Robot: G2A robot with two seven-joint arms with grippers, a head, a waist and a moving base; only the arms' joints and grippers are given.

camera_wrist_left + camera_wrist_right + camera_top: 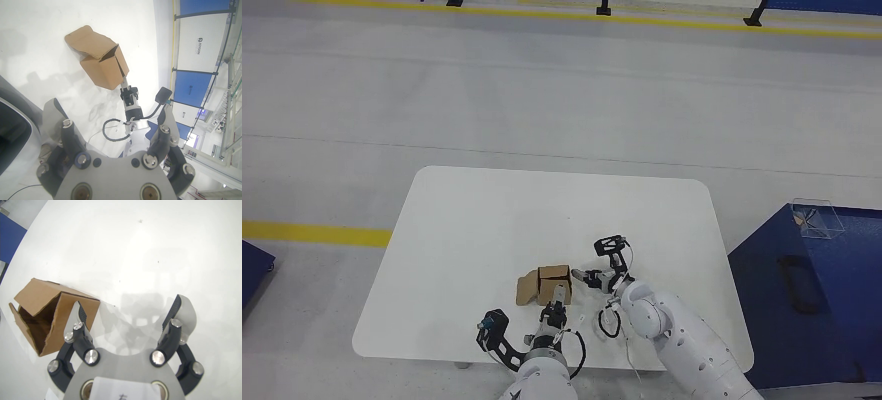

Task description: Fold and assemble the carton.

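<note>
Two grippers stand close to one carton (104, 73) near the front edge of the table (542, 210). The left gripper (109, 105) is nearest the robot, spread wide with nothing between its fingers. The carton lies just beyond its tips, apart from them in the left wrist view.

The right gripper (128, 300) is also spread wide and grips nothing. One finger (80, 313) seems to lie against the carton's side panel and the other stands over bare table, so the carton sits beside this gripper, outside its span. In the left wrist view that finger's tip meets the carton at a corner, by a slit between two flaps.

The carton lies on its side, and its open end shows dark brown inner walls. It is plain brown corrugated board, partly folded, with loose flaps: one bends inward across the mouth, another juts outward. The cut edges look ragged.

Farther off to the right, a clear box (817, 215) sits on a blue stand (802, 300); its contents are too small to tell.
</note>
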